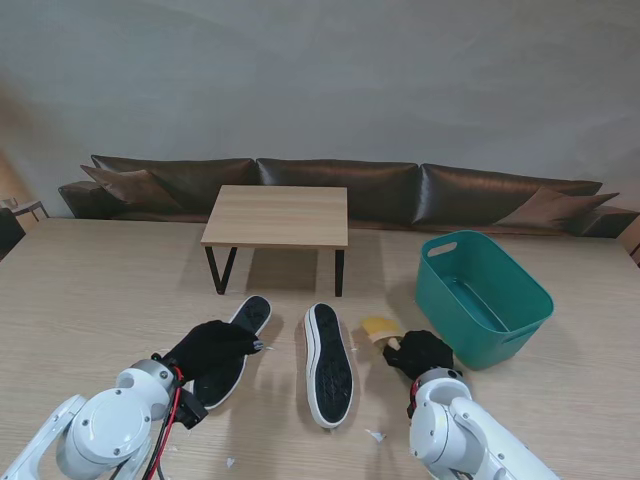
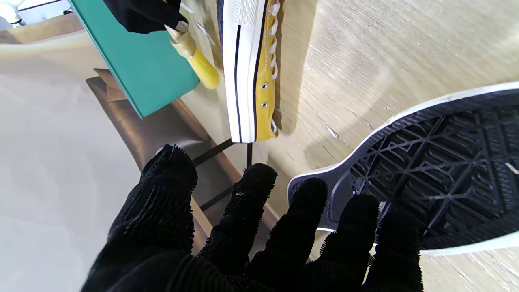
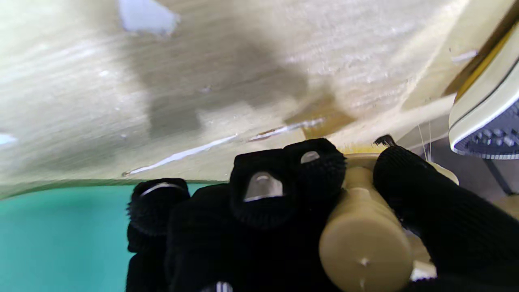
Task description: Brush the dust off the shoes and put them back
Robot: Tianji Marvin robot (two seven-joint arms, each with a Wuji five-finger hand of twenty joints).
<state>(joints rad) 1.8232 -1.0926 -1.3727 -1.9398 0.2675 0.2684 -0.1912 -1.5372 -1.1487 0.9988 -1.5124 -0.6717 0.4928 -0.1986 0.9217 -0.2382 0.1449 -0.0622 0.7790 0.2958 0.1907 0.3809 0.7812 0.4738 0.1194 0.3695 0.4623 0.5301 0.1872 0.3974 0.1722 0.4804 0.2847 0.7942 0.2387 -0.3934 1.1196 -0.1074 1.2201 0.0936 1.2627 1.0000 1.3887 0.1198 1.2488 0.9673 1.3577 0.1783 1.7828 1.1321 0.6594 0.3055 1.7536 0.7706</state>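
Note:
Two yellow canvas shoes lie sole-up on the wooden table. My left hand (image 1: 212, 347) is open, with its fingers (image 2: 259, 227) spread over the end of the left shoe (image 1: 245, 330), whose black tread (image 2: 446, 162) shows at the right of the left wrist view. The other shoe (image 1: 328, 365) lies in the middle, its white rim and yellow side (image 2: 248, 69) showing. My right hand (image 1: 425, 352) is shut on the handle (image 3: 363, 239) of a yellow brush (image 1: 378, 327), whose head sits just right of that shoe.
A green plastic basket (image 1: 485, 295) stands right of my right hand, close to it. A small wooden side table (image 1: 277, 215) stands farther from me, behind the shoes. Small white scraps (image 1: 375, 435) lie on the tabletop near me.

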